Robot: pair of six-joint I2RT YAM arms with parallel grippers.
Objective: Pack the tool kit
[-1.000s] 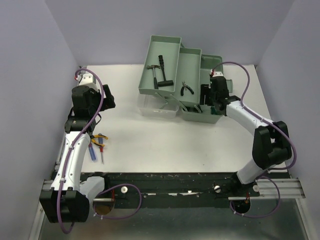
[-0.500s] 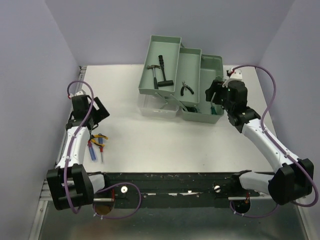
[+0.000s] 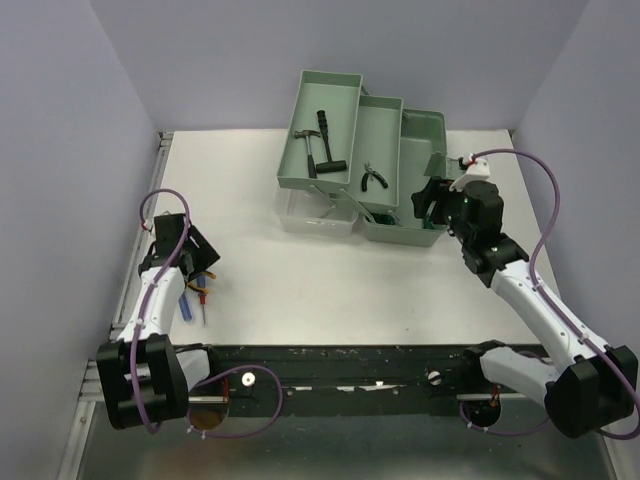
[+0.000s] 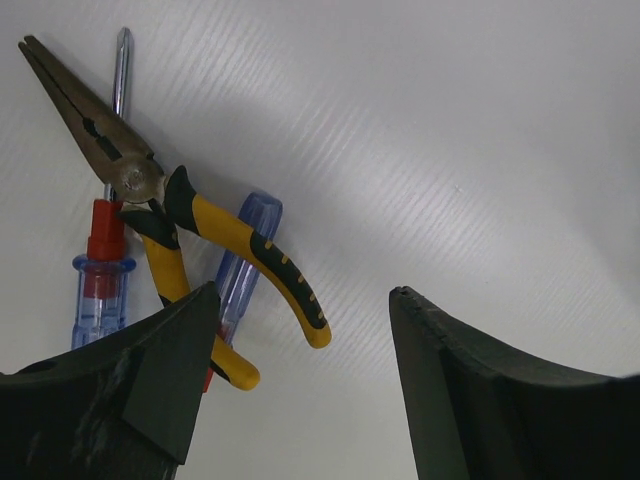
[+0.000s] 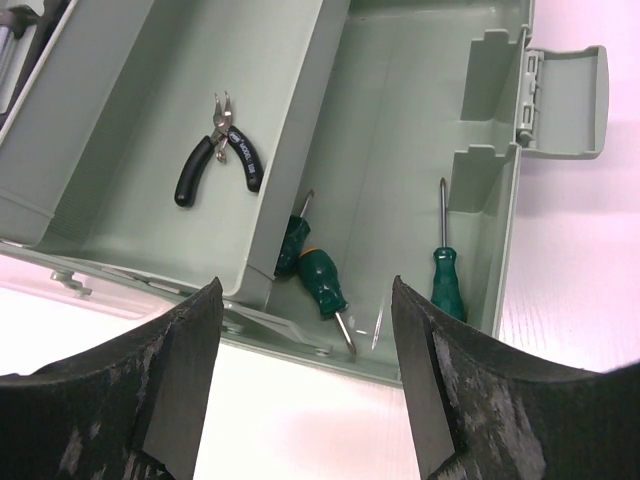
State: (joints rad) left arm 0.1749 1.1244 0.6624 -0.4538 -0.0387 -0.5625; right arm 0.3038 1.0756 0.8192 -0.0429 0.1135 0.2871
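The pale green toolbox point(image 3: 350, 100) stands open at the back, its trays fanned out. A small hammer point(image 3: 325, 140) and black pliers point(image 3: 375, 178) lie in the trays. In the right wrist view the black pliers point(image 5: 215, 155) and three green screwdrivers point(image 5: 325, 285) point(image 5: 446, 280) lie in the toolbox point(image 5: 420, 120). My right gripper point(image 5: 306, 282) point(image 3: 425, 205) is open and empty, above the box's near edge. Yellow-handled pliers point(image 4: 250, 245) and two blue screwdrivers point(image 4: 100, 285) point(image 4: 245, 260) lie on the table at the left. My left gripper point(image 4: 300, 300) point(image 3: 203, 262) is open just above them.
The translucent lid point(image 3: 315, 215) lies against the front of the toolbox. One blue screwdriver point(image 3: 190, 305) shows below the left gripper in the top view. The table's left edge point(image 3: 150, 220) runs close beside the left arm. The box's latch flap point(image 5: 565, 100) hangs open.
My left arm has swung down toward the near left, over the yellow pliers. My right gripper has pulled back out of the toolbox toward the right.
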